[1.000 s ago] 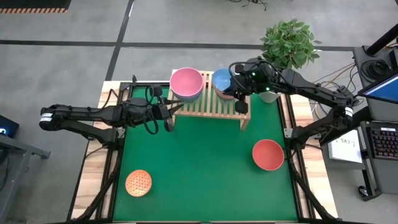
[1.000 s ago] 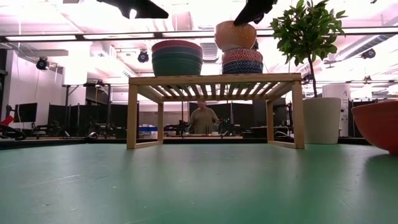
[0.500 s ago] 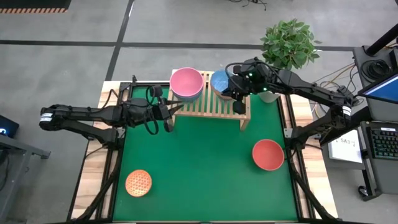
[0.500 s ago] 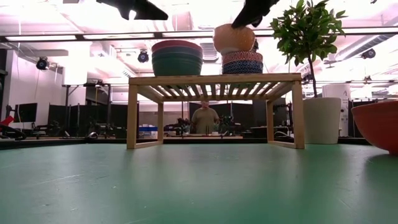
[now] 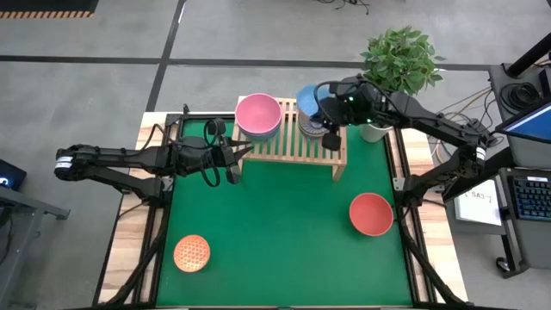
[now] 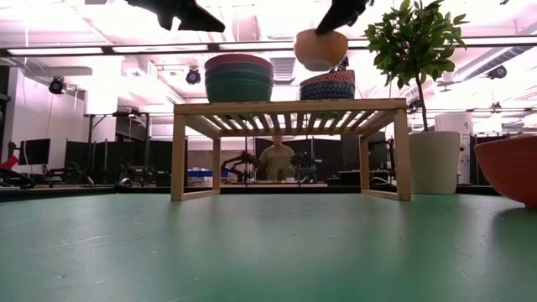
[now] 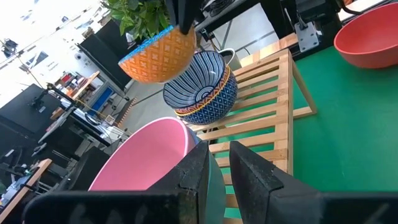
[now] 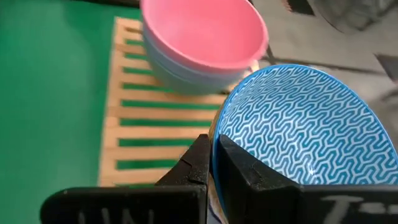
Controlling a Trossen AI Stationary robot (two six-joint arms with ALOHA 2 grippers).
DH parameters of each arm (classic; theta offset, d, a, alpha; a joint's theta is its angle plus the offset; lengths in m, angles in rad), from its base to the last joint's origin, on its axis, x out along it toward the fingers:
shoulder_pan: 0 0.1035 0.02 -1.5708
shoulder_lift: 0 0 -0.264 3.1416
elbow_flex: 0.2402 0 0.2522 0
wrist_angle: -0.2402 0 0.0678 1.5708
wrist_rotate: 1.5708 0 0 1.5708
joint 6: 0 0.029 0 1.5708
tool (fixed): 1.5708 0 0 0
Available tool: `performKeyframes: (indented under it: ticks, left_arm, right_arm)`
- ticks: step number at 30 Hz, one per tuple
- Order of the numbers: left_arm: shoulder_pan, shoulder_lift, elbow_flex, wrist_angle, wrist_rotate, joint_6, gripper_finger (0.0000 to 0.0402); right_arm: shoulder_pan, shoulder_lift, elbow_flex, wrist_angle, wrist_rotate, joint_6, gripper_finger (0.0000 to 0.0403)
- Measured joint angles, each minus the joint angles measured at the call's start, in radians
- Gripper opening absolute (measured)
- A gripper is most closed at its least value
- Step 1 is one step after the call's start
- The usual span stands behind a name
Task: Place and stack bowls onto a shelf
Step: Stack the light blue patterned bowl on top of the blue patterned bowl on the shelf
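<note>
Now | right end effector (image 5: pixel 320 110) clamped on rim of orange-patterned bowl (image 6: pixel 321 49), held just above small bowl stack (image 6: pixel 327 85) at shelf's (image 6: pixel 289 106) right end | left end effector (image 5: pixel 225 155) fingers together, left of shelf

The grey floor (image 5: pixel 258 34) has dark lines. A leafy plant (image 5: pixel 400 58) stands at 1 o'clock. Bright ceiling lights (image 6: pixel 109 50) shine above a person (image 6: pixel 273 161) far behind.

Several bowls (image 5: pixel 371 213), one shelf (image 5: pixel 284 145), one plant (image 5: pixel 399 58).
</note>
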Motion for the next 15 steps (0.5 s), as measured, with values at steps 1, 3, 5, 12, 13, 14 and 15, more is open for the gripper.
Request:
performKeyframes:
  ticks: [1,3,5,12,13,14,15]
  left_arm:
    - [0.0,0.0,0.0,0.0,0.0,0.0,0.0048]
    - [0.0,0.0,0.0,-0.001,0.0,0.0,0.0048]
    - [0.0,0.0,0.0,-0.003,0.0,0.0,0.0048]
    - [0.0,0.0,0.0,-0.019,0.0,-0.004,0.0048]
    - [0.0,0.0,0.0,-0.02,0.0,-0.005,0.0048]
    - [0.0,0.0,0.0,-0.022,0.0,-0.005,0.0048]
    - [0.0,0.0,0.0,-0.025,0.0,-0.006,0.0048]
  right_arm:
    - [-0.009,0.0,0.0,-0.007,0.012,0.0,0.0011]
    - [-0.028,0.0,-0.003,-0.021,0.046,0.0,0.0011]
    - [-0.046,0.002,-0.006,-0.033,0.088,0.0,0.0011]
    - [-0.091,0.003,-0.009,-0.041,0.067,0.001,0.0011]
    - [-0.091,0.003,-0.01,-0.044,0.067,0.005,0.0011]
    - [-0.091,0.003,-0.01,-0.047,0.066,0.008,0.0011]
    - [-0.091,0.003,-0.01,-0.049,0.066,0.011,0.0011]
